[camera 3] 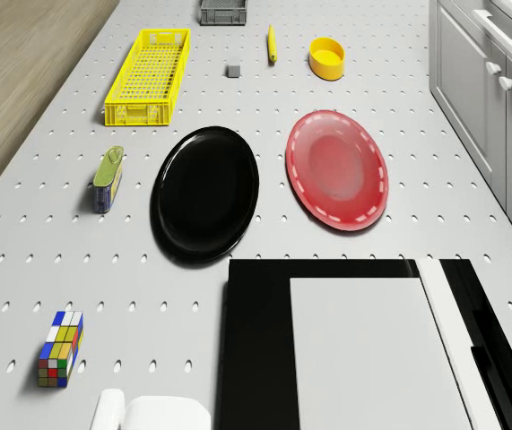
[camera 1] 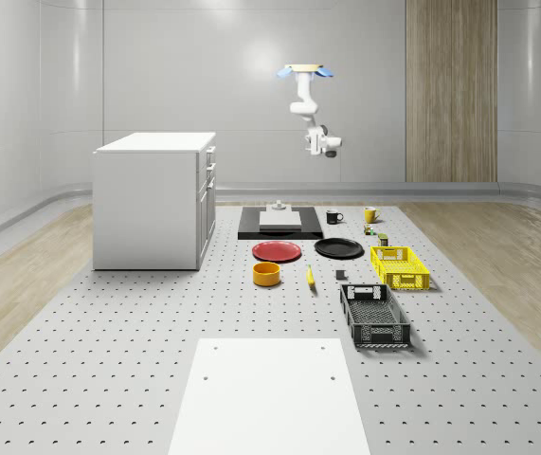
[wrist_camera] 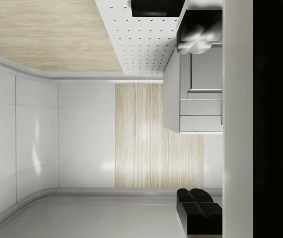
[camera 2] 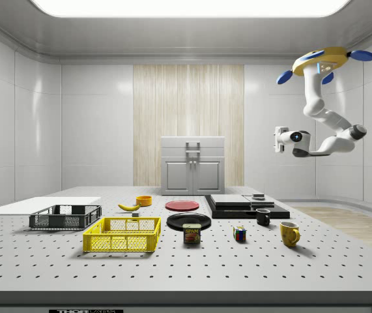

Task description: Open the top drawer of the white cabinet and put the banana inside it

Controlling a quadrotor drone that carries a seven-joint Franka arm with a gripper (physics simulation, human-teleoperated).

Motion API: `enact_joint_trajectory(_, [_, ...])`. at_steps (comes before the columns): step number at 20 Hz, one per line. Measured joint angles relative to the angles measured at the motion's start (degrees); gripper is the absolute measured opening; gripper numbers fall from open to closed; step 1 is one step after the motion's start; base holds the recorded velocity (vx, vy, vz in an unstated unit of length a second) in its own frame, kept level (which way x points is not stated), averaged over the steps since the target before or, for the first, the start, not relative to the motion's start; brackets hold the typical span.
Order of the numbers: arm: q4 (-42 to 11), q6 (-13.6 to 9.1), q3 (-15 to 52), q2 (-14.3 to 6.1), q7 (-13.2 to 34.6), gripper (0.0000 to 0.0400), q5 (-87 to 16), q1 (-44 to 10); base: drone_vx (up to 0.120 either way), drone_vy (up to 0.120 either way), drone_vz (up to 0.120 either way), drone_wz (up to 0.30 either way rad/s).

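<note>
White cabinet (camera 1: 154,201) drawers were all closed, and the banana (camera 1: 310,276) lay on the table (camera 1: 109,360), at the orange bowl's (camera 1: 266,274) 3 o'clock. The drone (camera 1: 305,71) hovered high beyond the table's far end; the gripper (camera 1: 328,144) held nothing, finger spacing indeterminate. Both steps remained.

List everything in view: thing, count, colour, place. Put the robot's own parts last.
cabinet: 1, white, on the table at the whole-scene view's left, drawers shut
banana: 1, yellow, on the table between bowl and black crate
bowl: 1, yellow-orange, in front of the red plate
red plate: 1, red, beside the black plate
black plate: 1, black, right of the red plate
yellow crate: 1, yellow, whole-scene view's right
black crate: 1, black, nearer than the yellow crate
black mug: 1, black, far side
yellow mug: 1, yellow, far side
can: 1, by the yellow crate
puzzle cube: 1, multicoloured, near the can
drone: 1, hovers beyond the table's far end
hand: 1, white, high in the air, holds nothing
</note>
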Motion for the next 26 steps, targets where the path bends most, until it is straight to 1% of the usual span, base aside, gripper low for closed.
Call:
enact_joint_trajectory(8, [-0.35,2.2,-1.3,-2.13,1.18,0.04,-1.35,2.67,0.12,-0.12,0.0,0.0])
enact_joint_trajectory(9, [-0.39,2.47,-1.45,-2.39,1.33,0.04,-1.53,2.98,0.12,-0.04,0.0,0.0])
enact_joint_trajectory(26, [-0.94,6.53,-3.41,-6.51,3.8,0.04,-4.52,7.6,0.12,0.0,0.0,0.0])
